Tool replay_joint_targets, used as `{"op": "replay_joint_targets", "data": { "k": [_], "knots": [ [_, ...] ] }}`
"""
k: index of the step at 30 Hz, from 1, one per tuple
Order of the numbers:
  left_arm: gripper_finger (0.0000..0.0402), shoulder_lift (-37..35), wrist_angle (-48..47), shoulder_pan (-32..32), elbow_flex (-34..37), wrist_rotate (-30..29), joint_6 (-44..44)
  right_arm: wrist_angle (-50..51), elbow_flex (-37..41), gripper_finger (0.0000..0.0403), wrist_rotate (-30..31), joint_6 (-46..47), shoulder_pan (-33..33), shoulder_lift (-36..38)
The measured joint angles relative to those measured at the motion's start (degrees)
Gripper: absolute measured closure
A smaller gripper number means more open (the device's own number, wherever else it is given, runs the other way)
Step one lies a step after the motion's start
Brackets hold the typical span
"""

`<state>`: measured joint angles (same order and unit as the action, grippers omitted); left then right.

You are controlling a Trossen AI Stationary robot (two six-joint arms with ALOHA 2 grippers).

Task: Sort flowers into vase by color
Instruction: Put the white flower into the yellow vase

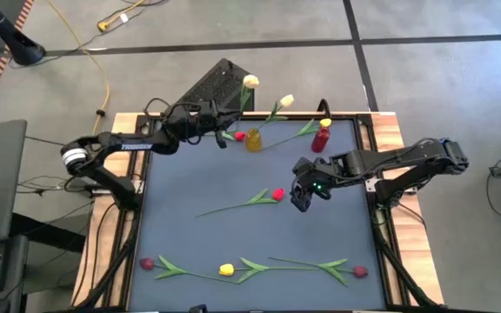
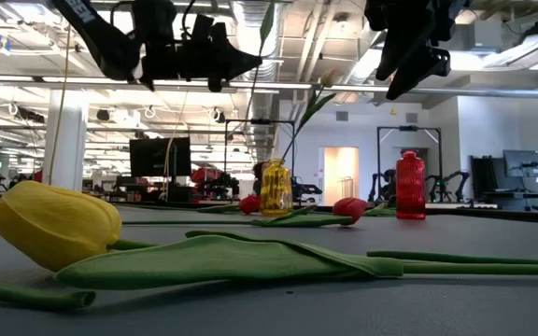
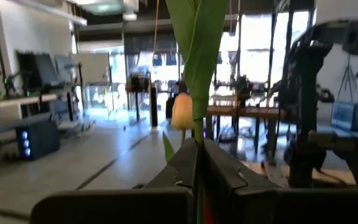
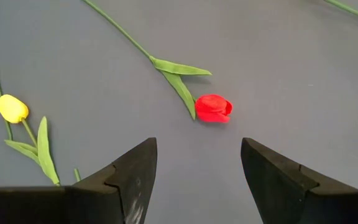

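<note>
- my left gripper (image 1: 218,130) pinches a cream tulip (image 1: 250,81) by its stem, beside the yellow vase (image 1: 253,139).
- right gripper (image 1: 300,196) hangs spread near the red tulip (image 4: 213,107); i'd drop squarely over its stem before closing.

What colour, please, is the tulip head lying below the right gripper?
Red tulip head, clearest in the right wrist view.

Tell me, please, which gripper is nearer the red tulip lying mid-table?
Right. The right gripper hovers open just beside the red tulip; the left gripper is farther off by the vases, shut on a cream tulip.
</note>
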<state>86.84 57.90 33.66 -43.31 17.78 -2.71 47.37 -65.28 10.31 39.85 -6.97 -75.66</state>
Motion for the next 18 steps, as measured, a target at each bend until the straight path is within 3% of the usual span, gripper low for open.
{"op": "replay_joint_targets", "data": {
  "k": [11,18],
  "knots": [
    [0.0401,8.39,14.07,1.27,-0.02,2.98,-10.2,0.23,0.0,0.0143,0.02,-0.32,-0.12,0.04],
    [0.0401,9.82,14.76,1.1,-0.02,1.89,-9.07,0.22,0.0,0.0143,0.02,-1.53,-0.1,0.04]
  ]
}}
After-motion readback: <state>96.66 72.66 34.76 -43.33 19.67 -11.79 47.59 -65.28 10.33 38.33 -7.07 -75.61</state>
